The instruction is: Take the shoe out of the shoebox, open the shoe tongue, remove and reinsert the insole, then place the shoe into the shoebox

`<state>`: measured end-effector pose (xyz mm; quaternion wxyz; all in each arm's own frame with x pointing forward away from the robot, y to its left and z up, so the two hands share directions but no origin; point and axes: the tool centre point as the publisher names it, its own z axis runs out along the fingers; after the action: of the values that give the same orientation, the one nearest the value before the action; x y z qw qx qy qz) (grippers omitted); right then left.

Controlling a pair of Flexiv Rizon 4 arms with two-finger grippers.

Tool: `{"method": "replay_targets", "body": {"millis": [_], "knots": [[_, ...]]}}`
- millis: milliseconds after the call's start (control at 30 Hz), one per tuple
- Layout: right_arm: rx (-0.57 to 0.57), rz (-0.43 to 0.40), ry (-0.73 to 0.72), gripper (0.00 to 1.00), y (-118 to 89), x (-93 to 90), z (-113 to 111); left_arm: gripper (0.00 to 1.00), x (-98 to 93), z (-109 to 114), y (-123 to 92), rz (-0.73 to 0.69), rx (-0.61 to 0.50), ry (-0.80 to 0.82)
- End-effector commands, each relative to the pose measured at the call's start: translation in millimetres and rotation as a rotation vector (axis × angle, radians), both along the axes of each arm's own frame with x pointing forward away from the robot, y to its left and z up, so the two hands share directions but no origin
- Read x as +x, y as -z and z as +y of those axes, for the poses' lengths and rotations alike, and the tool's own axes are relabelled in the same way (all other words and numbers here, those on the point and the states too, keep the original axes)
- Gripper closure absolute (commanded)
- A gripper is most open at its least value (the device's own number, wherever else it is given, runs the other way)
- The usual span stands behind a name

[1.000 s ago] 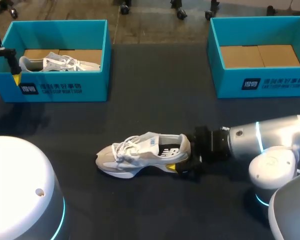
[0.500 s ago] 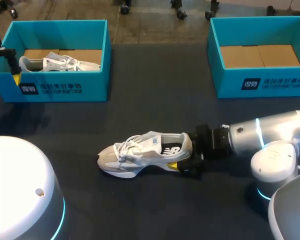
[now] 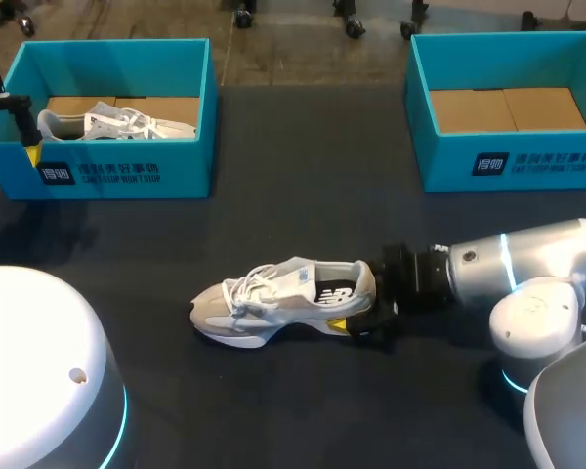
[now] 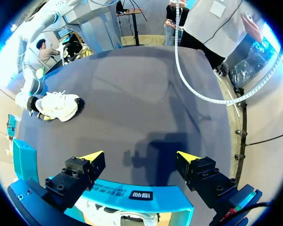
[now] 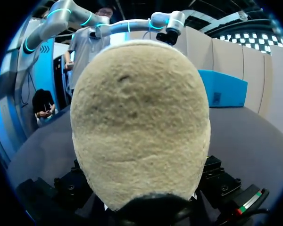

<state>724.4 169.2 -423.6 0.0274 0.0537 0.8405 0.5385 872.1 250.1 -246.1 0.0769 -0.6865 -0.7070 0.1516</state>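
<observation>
Left claw: the left gripper is spread wide and holds nothing. It hangs over the near wall of the left shoebox, well apart from the work.
Left shoebox: a second shoe lies inside on the cardboard floor and is not part of this step.
Task's shoe: the shoe stands on its sole in the middle of the table, toe toward the left shoebox and heel toward the right arm. The laces look loose and the tongue is not yet pulled up.
Right claw: the right gripper pinches the heel. One yellow tip lies against the near side of the sole, and in the right wrist view the heel fills the gap between the fingers.
Step in hand: probably steadying the shoe so that the tongue can be opened.
Doing it well: the right grip should stay low and firm on the heel with the sole flat. The left arm would need to cross over and take the tongue near its top edge, lifting toward the toe rather than dragging the laces.
Risk: a sideways pull could tip the shoe or twist it out of the pinch.
Right shoebox: the right shoebox shows only a cardboard floor.
Surface: the table is dark and matte and looks cloth-like, so the sole should hold fairly well.
Room: the shoe sits well apart from both boxes, so the left arm has a wide approach.
</observation>
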Motion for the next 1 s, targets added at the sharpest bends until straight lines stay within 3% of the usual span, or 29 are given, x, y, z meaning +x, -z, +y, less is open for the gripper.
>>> {"method": "replay_targets", "body": {"millis": [33, 400, 600, 1000], "knots": [[-0.004, 0.000, 0.002, 1.00, -1, -0.9, 1, 0.00, -1.4, 0, 0, -0.004, 0.002, 0.000], [-0.004, 0.000, 0.002, 1.00, -1, -0.9, 1, 0.00, -1.4, 0, 0, -0.004, 0.002, 0.000], [-0.004, 0.000, 0.002, 1.00, -1, -0.9, 1, 0.00, -14.3, -23, -5, -0.011, 0.121, -0.289], [-0.004, 0.000, 0.002, 1.00, -1, -0.9, 1, 0.00, -33.0, -60, -9, -0.047, 0.245, -0.672]]}}
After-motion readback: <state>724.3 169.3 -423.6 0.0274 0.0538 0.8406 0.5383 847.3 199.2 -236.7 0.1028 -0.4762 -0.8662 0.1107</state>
